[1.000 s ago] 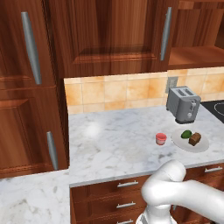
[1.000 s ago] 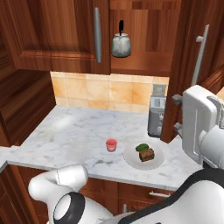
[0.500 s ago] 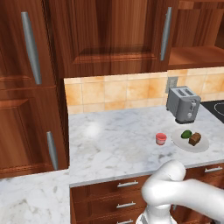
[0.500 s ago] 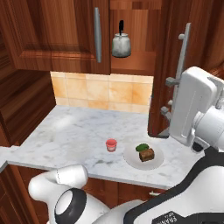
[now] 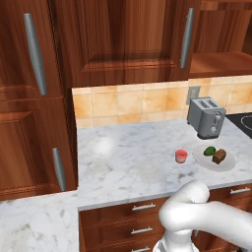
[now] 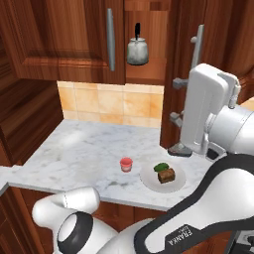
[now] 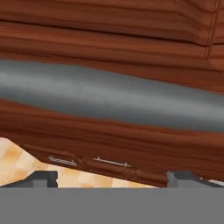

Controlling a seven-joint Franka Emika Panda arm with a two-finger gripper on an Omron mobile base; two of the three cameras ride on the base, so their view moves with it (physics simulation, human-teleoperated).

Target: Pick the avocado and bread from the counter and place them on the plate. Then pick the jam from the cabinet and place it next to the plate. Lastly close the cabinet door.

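Avocado (image 6: pixel 160 167) & bread (image 6: pixel 166 175) both sit on the plate (image 6: pixel 147 177), touching each other, so step 1 looks done. Jam (image 6: pixel 126 164) is out of the cabinet (image 6: pixel 149 30) and stands on the counter (image 6: pixel 84 149) just beside the plate, not touching it, so step 2 looks done too. All of that lies well below the hand and off to its side. What's left, as I judge it: shut the cabinet door (image 6: pixel 208 59), which hangs swung out, edge-on in the right base view, w/ the shelf behind it showing a kettle (image 6: pixel 138 49). Gripper (image 7: pixel 112 177) is up at that door: in the hand view its 2 tips stand wide apart, nothing between them, and the door's silver bar handle (image 7: pixel 109 98) runs straight across just ahead of the fingers, v. close, w/ reddish wood grain above & below it. In the right base view the white hand is level w/ the lower part of the handle (image 6: pixel 197 47), door right in front of it. Can't tell if the tips touch door or handle yet. Toaster (image 5: pixel 206 117) on the counter, below the hand, isn't part of the job. So approx. 2 of 3 stages done; last one is starting.
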